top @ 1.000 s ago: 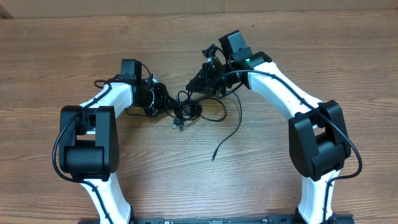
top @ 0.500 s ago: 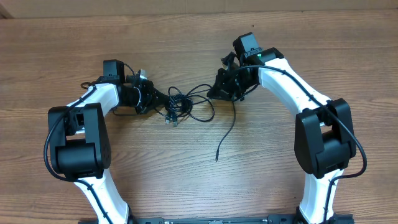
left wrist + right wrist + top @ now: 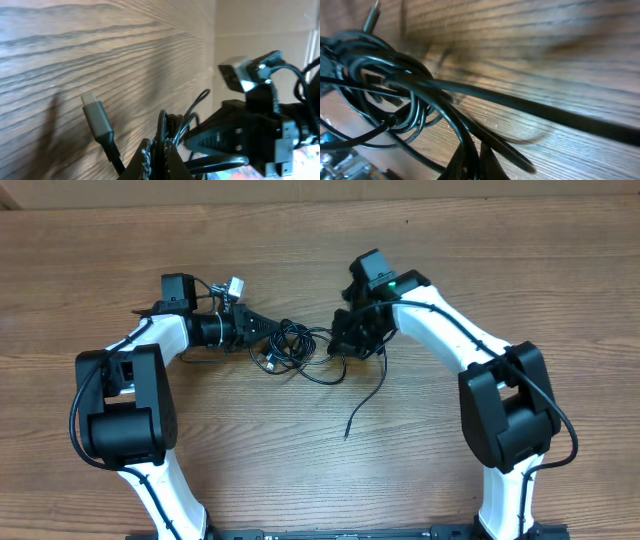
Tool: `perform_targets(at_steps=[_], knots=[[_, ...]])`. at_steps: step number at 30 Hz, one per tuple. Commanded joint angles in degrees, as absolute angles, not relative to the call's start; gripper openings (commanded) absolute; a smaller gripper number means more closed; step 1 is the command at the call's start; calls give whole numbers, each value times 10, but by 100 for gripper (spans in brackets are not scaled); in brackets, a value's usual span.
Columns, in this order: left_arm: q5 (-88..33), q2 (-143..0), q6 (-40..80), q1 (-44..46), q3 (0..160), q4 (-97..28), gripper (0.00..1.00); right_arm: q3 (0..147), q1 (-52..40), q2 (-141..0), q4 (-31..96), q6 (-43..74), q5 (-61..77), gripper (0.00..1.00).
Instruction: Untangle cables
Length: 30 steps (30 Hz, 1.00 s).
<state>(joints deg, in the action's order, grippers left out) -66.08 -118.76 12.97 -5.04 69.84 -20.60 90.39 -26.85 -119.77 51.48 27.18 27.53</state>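
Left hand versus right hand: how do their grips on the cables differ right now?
The left hand pinches the cables at the bundle's left edge, beside a grey plug; the right hand pinches them on the right, where a loose tail trails off. The left hand points right; the right hand points left. Both are shut.

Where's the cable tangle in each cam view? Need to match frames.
Overhead: cable tangle lies near the picture's centre, slightly above the middle.
Left wrist: bottom centre, dark loops rising from the lower edge.
Right wrist: left half, a coil of overlapping loops.
Shared landmark: the wood-grain table, visible behind the tangle in all three views.
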Motion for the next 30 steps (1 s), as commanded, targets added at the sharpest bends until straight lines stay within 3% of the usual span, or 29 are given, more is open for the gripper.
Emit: perform_targets(at_steps=[1,3,8,18,27,29,30], knots=[[-719,-1196,97,-52,699,-202,4,899,-290,-1195,511,269,244,4],[-719,-1196,91,-52,699,-202,4,899,-300,-1195,511,269,217,6],[-718,-1196,87,-52,699,-201,4,904,-305,-1194,536,249,197,22],[-762,-1196,60,-52,699,-185,4,1047,-302,-1140,668,180,191,34],[-795,-1196,38,-52,699,-179,4,1057,-304,-1147,607,349,191,41],[-795,-1196,38,-52,699,-179,4,1057,-308,-1151,598,372,191,58],[-795,-1196,38,-52,699,-179,4,1057,-311,-1152,594,382,191,61]])
